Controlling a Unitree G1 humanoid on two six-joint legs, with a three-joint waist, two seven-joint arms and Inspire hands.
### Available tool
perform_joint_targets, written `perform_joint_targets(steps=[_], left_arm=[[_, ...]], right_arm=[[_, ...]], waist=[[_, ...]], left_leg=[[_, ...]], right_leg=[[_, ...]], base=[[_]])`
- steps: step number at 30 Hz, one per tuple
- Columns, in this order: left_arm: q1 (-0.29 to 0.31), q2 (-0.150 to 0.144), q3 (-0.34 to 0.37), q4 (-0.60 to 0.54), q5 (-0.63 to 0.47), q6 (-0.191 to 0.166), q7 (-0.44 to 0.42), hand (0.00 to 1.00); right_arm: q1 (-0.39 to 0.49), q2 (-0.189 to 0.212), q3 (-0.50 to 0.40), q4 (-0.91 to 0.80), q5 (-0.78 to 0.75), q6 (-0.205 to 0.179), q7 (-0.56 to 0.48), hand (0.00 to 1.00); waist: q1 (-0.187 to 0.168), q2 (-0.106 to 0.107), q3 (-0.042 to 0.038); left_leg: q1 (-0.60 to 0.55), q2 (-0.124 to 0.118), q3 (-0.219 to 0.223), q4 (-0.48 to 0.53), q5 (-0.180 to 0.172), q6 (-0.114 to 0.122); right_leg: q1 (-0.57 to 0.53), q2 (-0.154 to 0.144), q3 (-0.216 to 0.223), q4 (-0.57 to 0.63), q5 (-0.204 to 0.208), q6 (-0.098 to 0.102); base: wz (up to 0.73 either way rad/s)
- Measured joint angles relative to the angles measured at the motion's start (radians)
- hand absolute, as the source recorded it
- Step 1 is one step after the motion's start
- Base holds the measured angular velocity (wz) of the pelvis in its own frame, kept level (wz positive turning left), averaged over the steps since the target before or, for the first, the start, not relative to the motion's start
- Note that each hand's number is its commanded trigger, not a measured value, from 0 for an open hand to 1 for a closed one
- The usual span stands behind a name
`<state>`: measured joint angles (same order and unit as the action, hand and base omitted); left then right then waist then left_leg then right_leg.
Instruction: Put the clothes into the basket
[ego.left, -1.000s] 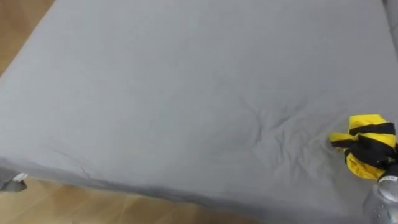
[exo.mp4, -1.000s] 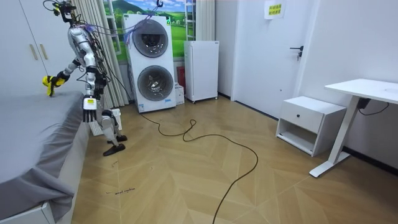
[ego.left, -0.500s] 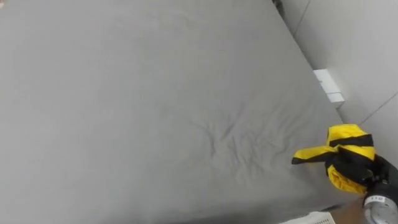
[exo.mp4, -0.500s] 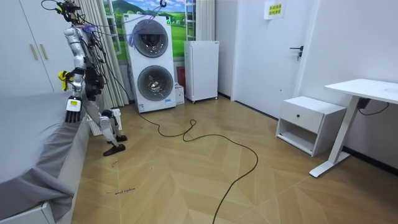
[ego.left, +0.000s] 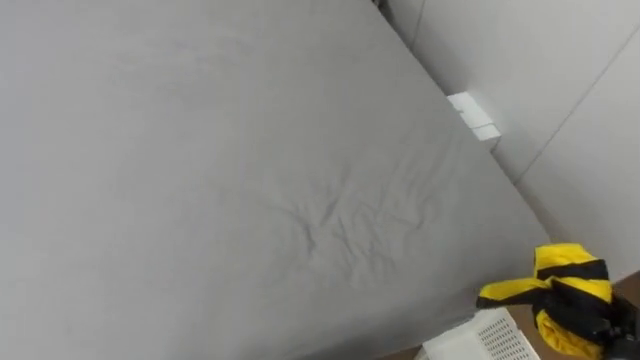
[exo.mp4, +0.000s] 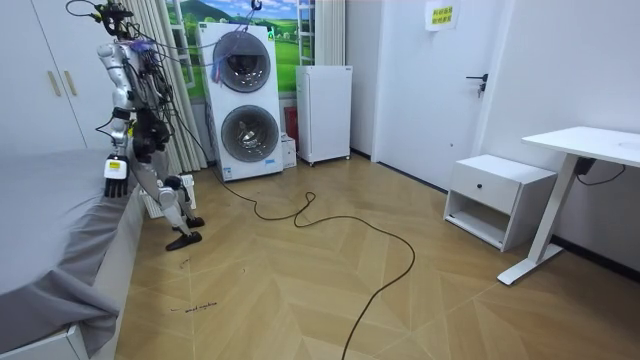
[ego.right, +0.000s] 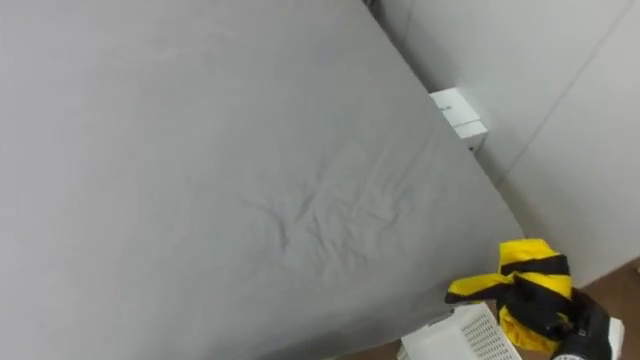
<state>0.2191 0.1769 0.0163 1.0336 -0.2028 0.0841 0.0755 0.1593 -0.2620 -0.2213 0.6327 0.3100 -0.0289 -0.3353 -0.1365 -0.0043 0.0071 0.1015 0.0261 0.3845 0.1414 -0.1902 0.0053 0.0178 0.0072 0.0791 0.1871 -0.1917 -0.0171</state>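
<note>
A yellow and black garment (ego.left: 560, 290) (ego.right: 522, 272) hangs bunched just past the bed's right edge. My right hand (ego.left: 603, 322) (ego.right: 580, 324) is shut on it from below right. A corner of the white slatted basket (ego.left: 492, 340) (ego.right: 458, 340) shows directly under and left of the garment, at floor level beside the bed. In the room view I stand at the bed's side by the curtain, and my left hand (exo.mp4: 116, 172) hangs at my side with straight fingers.
The grey bed sheet (ego.left: 220, 170) (exo.mp4: 40, 210) has creases near its right side. White wall panels (ego.left: 540, 70) rise beyond the bed, with a small white box (ego.left: 473, 115) low on them. The washer stack (exo.mp4: 243, 100) stands behind me.
I have turned toward the room view's right, so the eye view swung along the bed. The garment went with my right hand from above the sheet to past the bed's edge, over the basket.
</note>
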Motion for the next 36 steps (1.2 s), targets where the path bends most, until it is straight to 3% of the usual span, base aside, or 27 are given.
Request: perform_joint_targets(steps=[4,6,7,9,11,15,17,20,24,29,32,36], left_arm=[[0.029,0.001,-0.001,0.0,0.0,0.012,0.006,0.0],[0.029,0.005,-0.009,0.001,-0.001,0.021,0.009,0.0],[0.029,0.007,-0.025,0.01,-0.001,0.022,0.014,0.0],[0.022,0.007,-0.033,0.016,-0.004,0.022,0.02,0.0],[0.012,0.007,-0.063,0.018,-0.03,0.022,0.034,0.0],[-0.007,0.008,-0.105,0.018,-0.053,0.022,0.049,0.0],[-0.03,0.002,-0.12,0.019,-0.102,0.022,0.052,0.0],[-0.064,-0.006,-0.141,0.035,-0.121,0.017,0.053,0.0],[-0.097,-0.008,-0.144,0.072,-0.123,-0.005,0.051,0.0],[-0.156,-0.01,-0.212,0.118,-0.197,-0.014,0.047,0.0],[-0.172,-0.011,-0.225,0.125,-0.198,-0.019,0.046,0.0],[-0.184,-0.011,-0.229,0.124,-0.199,-0.026,0.046,0.0]], right_arm=[[0.016,0.013,-0.03,0.031,0.0,0.0,-0.003,1.0],[0.026,0.021,-0.036,0.035,-0.001,0.0,-0.012,1.0],[0.022,0.024,-0.035,0.054,-0.001,0.0,-0.011,1.0],[0.002,0.024,-0.035,0.094,0.004,0.0,-0.009,1.0],[-0.047,0.023,-0.036,0.169,0.005,0.0,-0.01,1.0],[-0.072,0.021,-0.035,0.196,0.006,0.0,-0.007,1.0],[-0.117,0.014,-0.037,0.237,-0.001,0.0,0.0,1.0],[-0.174,-0.006,-0.037,0.266,-0.002,-0.003,-0.002,1.0],[-0.257,-0.029,-0.036,0.336,-0.002,-0.024,-0.03,1.0],[-0.34,-0.083,-0.036,0.386,0.001,-0.035,-0.09,1.0],[-0.391,-0.099,-0.036,0.417,0.023,-0.042,-0.12,1.0],[-0.396,-0.1,-0.036,0.424,0.052,-0.048,-0.148,1.0]], waist=[[-0.033,0.006,0.001],[-0.055,0.006,0.0073],[-0.055,0.012,0.0052],[-0.057,0.028,0.0058],[-0.077,0.041,0.004],[-0.081,0.071,0.0067],[-0.086,0.097,0.0061],[-0.08,0.125,0.0071],[-0.069,0.144,0.006],[-0.048,0.183,0.0057],[-0.044,0.194,0.0065],[-0.029,0.196,0.0074]], left_leg=[[0.016,0.002,0.03,0.001,0.0,0.0],[0.012,0.002,0.033,0.002,0.0,0.0],[0.006,0.004,0.045,0.002,-0.001,-0.001],[-0.013,0.014,0.051,0.006,-0.013,-0.002],[-0.055,0.014,0.053,0.016,-0.016,0.003],[-0.113,0.014,0.053,0.026,-0.015,0.011],[-0.161,0.009,0.053,0.029,-0.01,0.02],[-0.217,-0.003,0.063,0.029,0.0,0.035],[-0.277,-0.005,0.079,0.048,0.002,0.037],[-0.355,-0.01,0.083,0.06,0.015,0.049],[-0.387,-0.021,0.084,0.06,0.02,0.051],[-0.408,-0.022,0.085,0.06,0.026,0.052]], right_leg=[[0.002,0.004,0.031,0.001,0.004,0.001],[-0.002,0.004,0.038,0.002,0.005,0.003],[-0.015,0.009,0.054,0.004,0.008,0.004],[-0.043,0.014,0.063,0.01,0.016,0.005],[-0.097,0.019,0.07,0.038,0.019,0.007],[-0.165,0.019,0.083,0.064,0.025,0.013],[-0.222,0.015,0.085,0.084,0.027,0.017],[-0.298,0.01,0.09,0.123,0.027,0.021],[-0.364,0.007,0.09,0.148,0.028,0.022],[-0.46,-0.005,0.09,0.192,0.024,0.027],[-0.502,-0.009,0.086,0.21,0.023,0.027],[-0.528,-0.018,0.082,0.216,0.022,0.026]], base=[[-0.23],[-0.11],[-0.31],[-0.3],[-0.13],[-0.11],[-0.02],[-0.05],[-0.13],[0.0],[-0.01],[0.01]])
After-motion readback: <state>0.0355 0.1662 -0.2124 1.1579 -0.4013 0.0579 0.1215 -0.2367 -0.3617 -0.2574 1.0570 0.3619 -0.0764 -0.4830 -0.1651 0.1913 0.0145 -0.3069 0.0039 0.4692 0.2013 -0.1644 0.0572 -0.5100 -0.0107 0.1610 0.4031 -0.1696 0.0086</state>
